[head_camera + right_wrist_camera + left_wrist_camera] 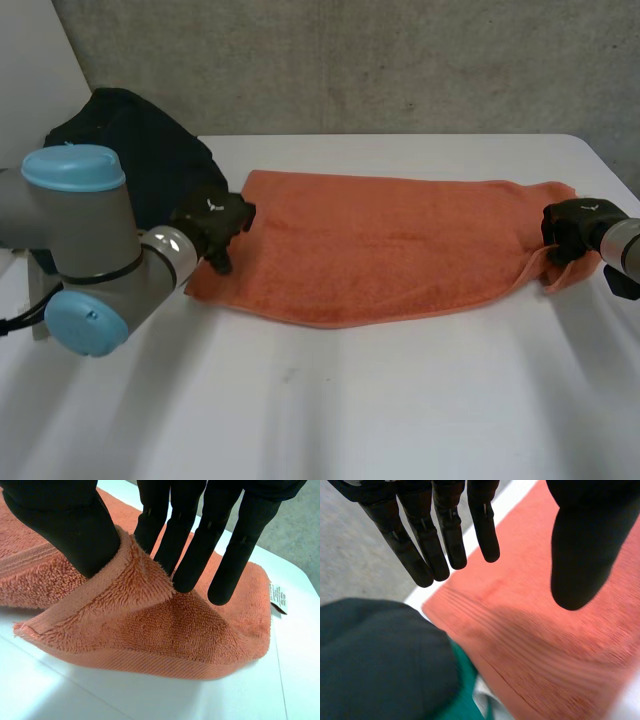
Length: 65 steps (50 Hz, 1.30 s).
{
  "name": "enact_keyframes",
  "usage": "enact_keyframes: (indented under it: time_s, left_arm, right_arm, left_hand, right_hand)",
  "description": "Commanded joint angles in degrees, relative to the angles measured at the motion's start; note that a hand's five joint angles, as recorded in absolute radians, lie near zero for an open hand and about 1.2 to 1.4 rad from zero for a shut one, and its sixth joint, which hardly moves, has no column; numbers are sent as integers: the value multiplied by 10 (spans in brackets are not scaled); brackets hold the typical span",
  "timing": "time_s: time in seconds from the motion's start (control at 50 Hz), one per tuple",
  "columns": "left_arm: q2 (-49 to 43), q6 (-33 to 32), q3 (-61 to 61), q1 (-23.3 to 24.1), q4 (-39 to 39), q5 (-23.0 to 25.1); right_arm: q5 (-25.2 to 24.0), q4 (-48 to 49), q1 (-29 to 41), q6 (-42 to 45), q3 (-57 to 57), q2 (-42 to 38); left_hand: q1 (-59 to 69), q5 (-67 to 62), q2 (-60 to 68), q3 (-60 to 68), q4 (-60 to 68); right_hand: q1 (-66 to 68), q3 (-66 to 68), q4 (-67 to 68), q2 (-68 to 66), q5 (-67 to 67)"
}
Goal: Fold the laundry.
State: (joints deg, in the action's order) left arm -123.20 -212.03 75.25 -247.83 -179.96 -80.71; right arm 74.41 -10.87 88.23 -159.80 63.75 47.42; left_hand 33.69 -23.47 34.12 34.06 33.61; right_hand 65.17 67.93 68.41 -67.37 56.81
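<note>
An orange towel (380, 245) lies spread lengthwise across the white table. My left hand (215, 225) hovers at the towel's left end. In the left wrist view its fingers (445, 530) are straight and the thumb stands apart, over the towel (545, 655), holding nothing. My right hand (575, 230) is at the towel's right end. There its thumb (60, 520) and fingers pinch a raised fold of the towel's (150, 625) near edge by the corner, lifted a little off the table.
A pile of dark clothes (130, 150) sits at the back left, just beside my left hand, as a dark garment (375, 660) with something green (462, 690) under it. A white label (277, 597) hangs from the towel's end. Bare table (350, 400) stretches in front.
</note>
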Motion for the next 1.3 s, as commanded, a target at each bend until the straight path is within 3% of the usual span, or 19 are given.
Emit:
enact_keyframes:
  time_s: [0.02, 0.28, 0.56, 0.64, 0.66, 0.8, 0.94, 1.02, 1.08, 1.16, 1.24, 1.3]
  left_arm:
    - [-13, -55, 22, -1, 10, -5]
    - [-71, -132, -2, -2, 18, -38]
    - [-93, -141, -28, -1, 24, -52]
    - [-87, -135, -29, 2, 29, -49]
    - [-89, -132, -32, 0, 29, -47]
    - [-57, -104, -31, -7, 32, -50]
    - [52, -30, -5, -22, 64, -33]
    - [81, -38, 16, -33, 109, -23]
    - [82, -51, 21, -45, 123, -16]
    - [84, -62, 30, -60, 155, -14]
    - [91, -80, 67, -71, 246, -14]
    - [122, -128, 100, -87, 324, 2]
  right_arm:
    - [6, -25, 2, -11, -30, -20]
    - [34, -42, 2, -11, -67, -46]
    - [36, -55, -1, -23, -73, -44]
    - [35, -55, -3, -22, -72, -41]
    - [35, -55, -4, -22, -72, -41]
    - [25, -84, -1, -11, -64, -24]
    - [-38, -174, -5, 97, -30, 35]
    - [-73, -263, -20, 241, -6, 58]
    - [-64, -290, -24, 288, -6, 61]
    - [-38, -333, -28, 283, -2, 65]
    - [-38, -418, -45, 300, 24, 85]
    - [-43, -484, -72, 379, 58, 125]
  left_hand:
    - [46, -48, 42, 42, 47]
    - [43, -45, 38, 39, 44]
    - [112, -114, 107, 108, 112]
    - [268, -270, 263, 264, 268]
    - [443, -445, 439, 439, 444]
    - [463, -465, 459, 459, 464]
    - [463, -465, 459, 459, 464]
    - [463, -465, 459, 459, 464]
    - [463, -465, 459, 459, 464]
    - [463, -465, 459, 459, 464]
    - [463, -465, 459, 459, 464]
    - [463, -465, 459, 459, 464]
  right_hand:
    - [148, 121, 116, -126, 132]
    - [148, 121, 116, -126, 132]
    - [148, 121, 116, -126, 132]
    - [148, 121, 116, -126, 132]
    - [148, 121, 116, -126, 132]
    - [148, 121, 116, -126, 132]
    - [148, 121, 116, -126, 132]
    - [148, 121, 116, -126, 132]
    - [148, 121, 116, -126, 132]
    - [148, 121, 116, -126, 132]
    - [148, 121, 116, -126, 132]
    - [148, 121, 116, -126, 132]
